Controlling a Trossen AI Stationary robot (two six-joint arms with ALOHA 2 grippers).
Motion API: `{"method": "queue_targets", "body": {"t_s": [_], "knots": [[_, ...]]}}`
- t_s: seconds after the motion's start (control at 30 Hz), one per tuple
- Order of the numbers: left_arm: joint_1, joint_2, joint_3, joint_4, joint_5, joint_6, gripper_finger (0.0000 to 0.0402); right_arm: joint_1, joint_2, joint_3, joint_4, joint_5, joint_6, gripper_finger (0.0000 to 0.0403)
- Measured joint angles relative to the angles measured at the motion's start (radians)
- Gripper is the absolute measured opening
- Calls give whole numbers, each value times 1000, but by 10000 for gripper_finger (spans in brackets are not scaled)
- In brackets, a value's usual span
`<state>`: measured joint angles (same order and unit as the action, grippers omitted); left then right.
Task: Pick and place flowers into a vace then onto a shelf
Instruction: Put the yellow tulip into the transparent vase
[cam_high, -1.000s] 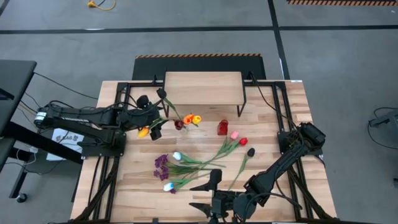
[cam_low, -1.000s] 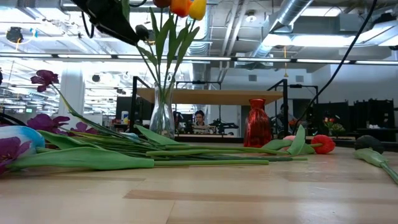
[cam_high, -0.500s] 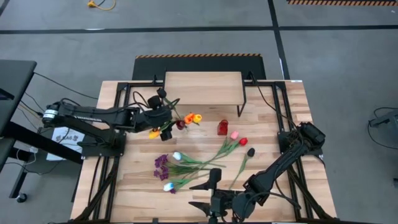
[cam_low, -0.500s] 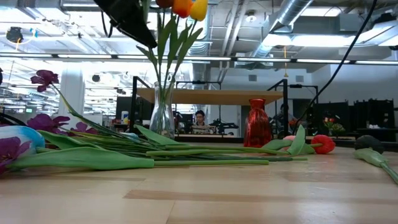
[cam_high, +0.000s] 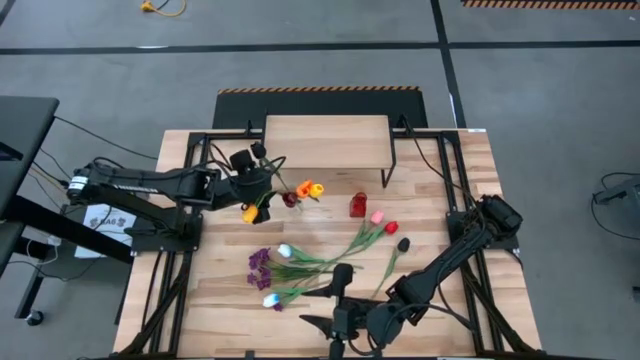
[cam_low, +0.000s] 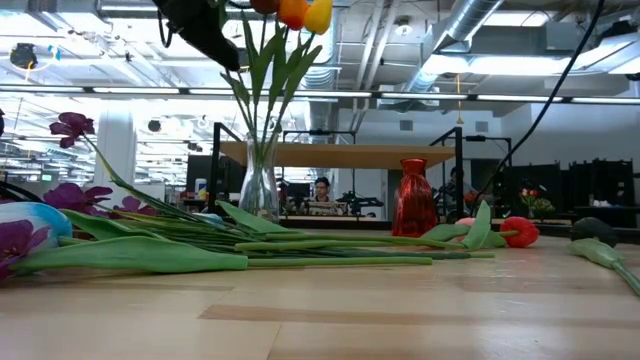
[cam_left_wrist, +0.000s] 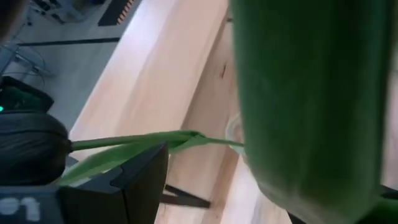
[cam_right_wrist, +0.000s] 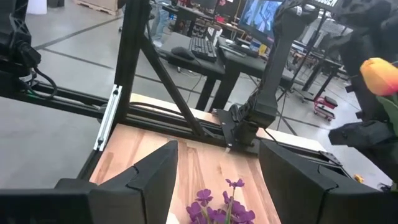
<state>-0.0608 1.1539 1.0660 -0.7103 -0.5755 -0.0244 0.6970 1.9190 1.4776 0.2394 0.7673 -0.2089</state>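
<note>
Left gripper (cam_high: 252, 190) is open beside the glass vase (cam_low: 259, 188) — a yellow tulip against it, not gripped. Right gripper (cam_high: 338, 300) waits near the table's front edge, fingers spread.

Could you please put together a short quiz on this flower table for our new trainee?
1. True or false: the clear vase already holds tulips.
2. Which hand is at the vase: A) left hand, B) right hand?
3. Fill in: the red vase stands on the ____, not on the shelf.

Key
1. True: orange and yellow heads stand above it in the low view.
2. A: the left hand is open beside the vase, a yellow tulip against it, while the right hand hovers open near the table's front edge.
3. Table.
</note>
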Motion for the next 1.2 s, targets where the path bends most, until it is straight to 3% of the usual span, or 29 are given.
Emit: {"method": "queue_targets", "body": {"t_s": [0.63,0.97,1.2], "knots": [[10,0,50,-33,193,56,261,-8,0,0,0,0,18,216],[90,0,50,-49,390,93,261,-8,0,0,-10,0,18,216],[153,0,50,-144,424,92,261,-8,0,0,-20,-1,18,216]]}}
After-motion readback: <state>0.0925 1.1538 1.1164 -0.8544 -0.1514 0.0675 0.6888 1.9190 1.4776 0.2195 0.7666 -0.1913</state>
